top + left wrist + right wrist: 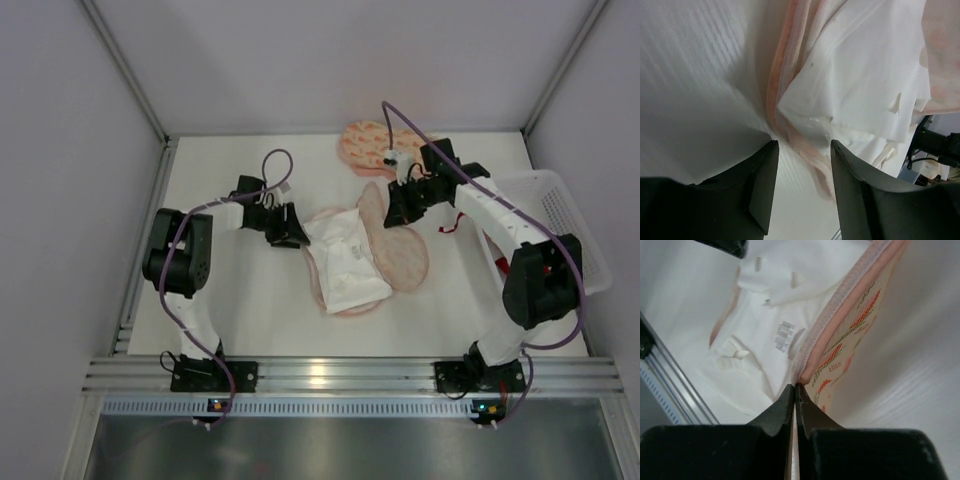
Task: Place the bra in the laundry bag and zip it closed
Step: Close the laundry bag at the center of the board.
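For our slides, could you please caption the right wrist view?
Right gripper pinches the open laundry bag's rim; white garment lies inside.

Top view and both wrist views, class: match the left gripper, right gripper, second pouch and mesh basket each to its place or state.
Column one:
1. left gripper
2. right gripper
3. second pouch
4. mesh basket

Column two:
A. at the far edge of the table
B. jaws shut on the rim of the open laundry bag
C. along the table's right side
D. jaws open

Pairs: 1-D, 2-B, 3-A, 4-C
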You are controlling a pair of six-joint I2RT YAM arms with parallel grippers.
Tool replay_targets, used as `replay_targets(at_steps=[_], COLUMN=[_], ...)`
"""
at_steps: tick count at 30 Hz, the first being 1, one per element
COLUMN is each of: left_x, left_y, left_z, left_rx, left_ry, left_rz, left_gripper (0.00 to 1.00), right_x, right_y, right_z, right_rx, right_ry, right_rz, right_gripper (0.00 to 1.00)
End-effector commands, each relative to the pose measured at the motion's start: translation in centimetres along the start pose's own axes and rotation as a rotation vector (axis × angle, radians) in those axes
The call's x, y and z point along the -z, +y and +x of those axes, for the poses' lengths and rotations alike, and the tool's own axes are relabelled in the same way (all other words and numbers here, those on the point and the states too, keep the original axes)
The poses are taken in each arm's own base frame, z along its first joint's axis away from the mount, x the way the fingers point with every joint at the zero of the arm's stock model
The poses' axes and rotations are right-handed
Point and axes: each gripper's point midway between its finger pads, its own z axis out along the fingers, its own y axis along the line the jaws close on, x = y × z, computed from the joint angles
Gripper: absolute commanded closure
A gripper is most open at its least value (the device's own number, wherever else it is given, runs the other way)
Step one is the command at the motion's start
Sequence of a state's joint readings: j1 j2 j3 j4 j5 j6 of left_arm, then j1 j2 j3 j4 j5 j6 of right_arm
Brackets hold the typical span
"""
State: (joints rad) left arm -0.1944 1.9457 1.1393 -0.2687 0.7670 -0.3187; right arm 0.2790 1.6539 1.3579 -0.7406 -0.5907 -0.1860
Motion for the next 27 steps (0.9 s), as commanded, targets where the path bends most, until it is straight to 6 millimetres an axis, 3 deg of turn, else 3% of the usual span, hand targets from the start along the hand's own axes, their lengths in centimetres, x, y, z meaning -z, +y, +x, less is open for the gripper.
replay_targets(at_steps=[1, 5, 8, 9, 11, 15, 21, 27], left_x=[1.8, 2.9, 4.2, 4.7, 6.0, 6.9, 5.9, 4.9], left_y=[0.7, -0.7, -2.3, -3.2, -5.1, -7.3, -7.2, -7.0], left_z=[1.2, 2.7, 3.4, 3.6, 3.7, 4.5, 4.1, 3.1], left_rx=[-0.035, -0.034, -0.062, -0.077, -0.113, -0.074, 0.015, 0.081], left_ry=[-0.017, -0.007, -0.004, -0.004, -0.032, -0.013, 0.021, 0.005], left_rz=[-0.056, -0.021, 0.017, 0.056, 0.101, 0.191, 0.225, 0.254], left_gripper=[0.48, 0.48, 0.47, 0.47, 0.45, 0.42, 0.42, 0.42], right_x=[0.0, -2.8, -5.5, -6.0, -7.7, -9.8, -12.2, -12.2], right_y=[6.2, 9.8, 11.1, 11.8, 12.7, 14.5, 15.4, 16.2], right_z=[-2.7, -2.7, -3.0, -4.2, -4.2, -5.3, -4.6, -2.6], right_rx=[0.049, 0.090, 0.081, 0.076, 0.046, 0.059, 0.061, 0.098], right_ry=[-0.064, -0.034, -0.016, -0.045, -0.024, -0.024, 0.004, 0.028], right_rz=[-0.150, -0.232, -0.276, -0.300, -0.333, -0.382, -0.407, -0.419], right_gripper=[1.00, 1.00, 1.00, 1.00, 1.00, 1.00, 1.00, 1.00])
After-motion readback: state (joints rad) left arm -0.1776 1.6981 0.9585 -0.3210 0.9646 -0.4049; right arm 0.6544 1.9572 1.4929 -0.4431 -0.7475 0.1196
